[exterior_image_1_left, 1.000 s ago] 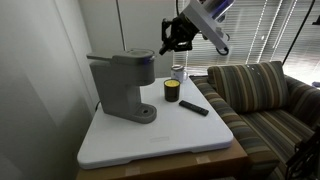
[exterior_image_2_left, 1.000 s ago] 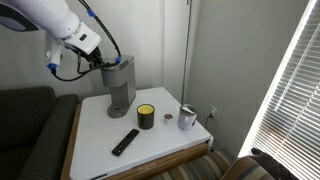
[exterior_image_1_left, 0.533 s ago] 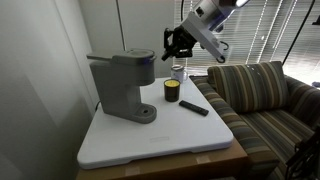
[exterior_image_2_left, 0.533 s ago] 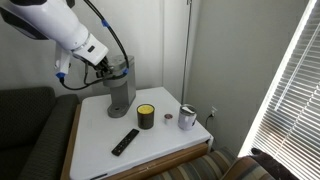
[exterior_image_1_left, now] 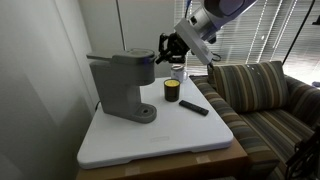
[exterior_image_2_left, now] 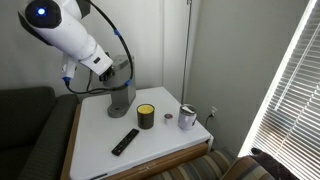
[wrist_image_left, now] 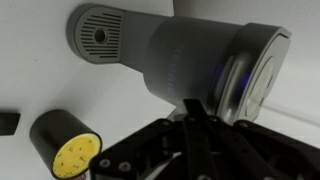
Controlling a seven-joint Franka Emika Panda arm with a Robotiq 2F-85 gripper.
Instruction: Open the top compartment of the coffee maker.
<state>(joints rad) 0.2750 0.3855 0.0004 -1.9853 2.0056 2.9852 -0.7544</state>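
Note:
The grey coffee maker [exterior_image_1_left: 120, 86] stands at the back of the white table, and the arm partly hides it in an exterior view [exterior_image_2_left: 122, 95]. Its top compartment lid [exterior_image_1_left: 127, 58] lies closed and flat. In the wrist view I look down on the lid [wrist_image_left: 190, 60] and the round drip base [wrist_image_left: 98, 35]. My gripper [exterior_image_1_left: 165, 50] hangs level with the front edge of the head, just beside it. In the wrist view my gripper [wrist_image_left: 192, 106] has its fingers pressed together and holds nothing. The tip sits over the head's front edge; whether it touches is unclear.
A yellow-topped black jar [exterior_image_1_left: 172, 92] stands in front of the machine, also in the wrist view [wrist_image_left: 65, 146]. A black remote [exterior_image_1_left: 193, 107] lies near it. A white mug [exterior_image_2_left: 187, 119] stands toward the table edge. A striped sofa [exterior_image_1_left: 265, 100] is beside the table.
My gripper has come down and moved toward the front of the coffee maker's head. The lid and the other objects have not moved.

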